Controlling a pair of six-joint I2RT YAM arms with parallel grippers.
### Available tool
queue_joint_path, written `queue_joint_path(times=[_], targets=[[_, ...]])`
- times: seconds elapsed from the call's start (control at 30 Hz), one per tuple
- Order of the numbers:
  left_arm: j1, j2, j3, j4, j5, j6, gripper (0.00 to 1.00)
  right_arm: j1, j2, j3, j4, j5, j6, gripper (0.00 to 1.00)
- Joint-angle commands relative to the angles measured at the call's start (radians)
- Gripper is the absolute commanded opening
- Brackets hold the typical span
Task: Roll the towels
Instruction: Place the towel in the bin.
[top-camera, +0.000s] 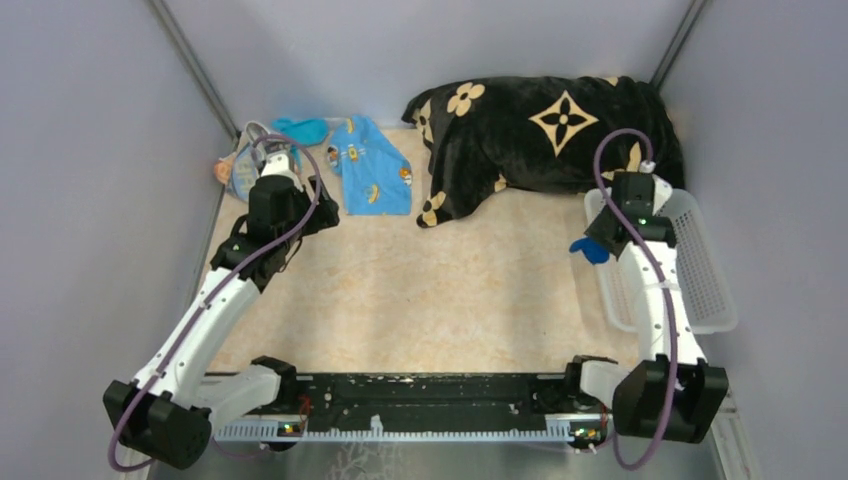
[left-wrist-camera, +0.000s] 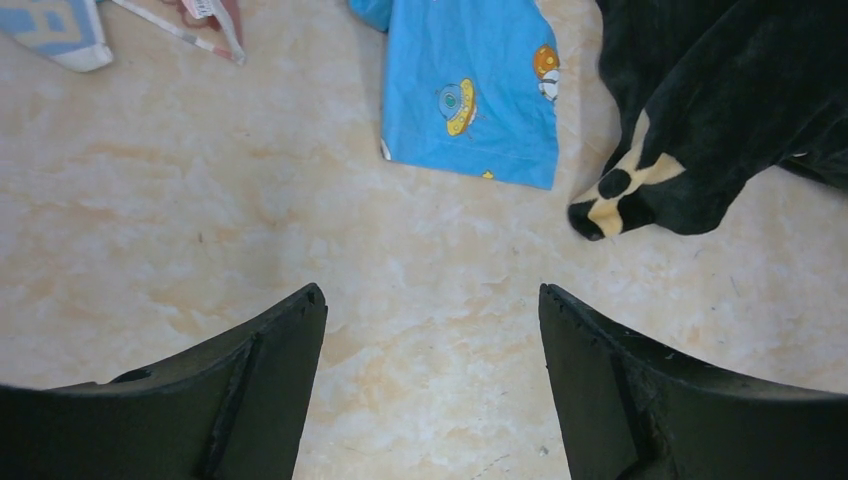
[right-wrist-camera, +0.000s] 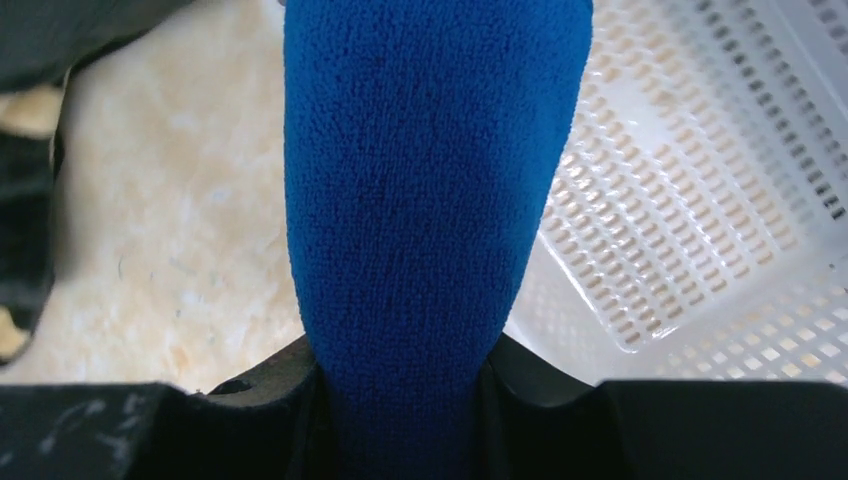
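The left gripper (left-wrist-camera: 432, 300) hangs over bare bench (top-camera: 450, 290) at about 10 o'clock in the overhead view, its jaws spread wide with nothing between them; just beyond it, toward 12 o'clock, the light blue printed towel (left-wrist-camera: 470, 90) lies flat; the turquoise towel (top-camera: 300, 128) sits at the far edge near 11 o'clock, and the striped towel (top-camera: 240, 165) lies crumpled beside the left wall; the black blanket (top-camera: 540, 130) is heaped at 1 o'clock, its corner close to the printed towel; at 3 o'clock the right gripper (right-wrist-camera: 400, 370) is closed on the dark blue towel (right-wrist-camera: 430, 180), a smooth rounded bundle sticking out past the fingers, held by the left rim of the white basket (right-wrist-camera: 700, 200).
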Motion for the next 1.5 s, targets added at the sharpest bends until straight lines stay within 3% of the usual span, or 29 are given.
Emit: queue_joint_path(times=[0.0, 0.27, 0.5, 0.67, 1.1, 1.47], targets=[[0.002, -0.019, -0.041, -0.002, -0.053, 0.093, 0.84, -0.169, 0.084, 0.082, -0.003, 0.039, 0.132, 0.04], [0.003, -0.018, -0.058, 0.004, -0.049, 0.101, 0.84, -0.314, 0.273, 0.065, 0.185, 0.124, 0.326, 0.04], [0.014, -0.005, -0.079, 0.030, -0.041, 0.105, 0.84, -0.329, 0.498, 0.075, 0.357, 0.133, 0.450, 0.07], [0.029, 0.024, -0.078, 0.032, -0.050, 0.107, 0.84, -0.329, 0.666, 0.106, 0.447, 0.046, 0.484, 0.08], [0.063, 0.054, -0.087, 0.044, -0.024, 0.093, 0.84, -0.273, 0.695, 0.101, 0.571, 0.041, 0.544, 0.12], [0.079, 0.054, -0.089, 0.044, -0.006, 0.090, 0.84, -0.210, 0.731, 0.136, 0.525, 0.068, 0.615, 0.21]])
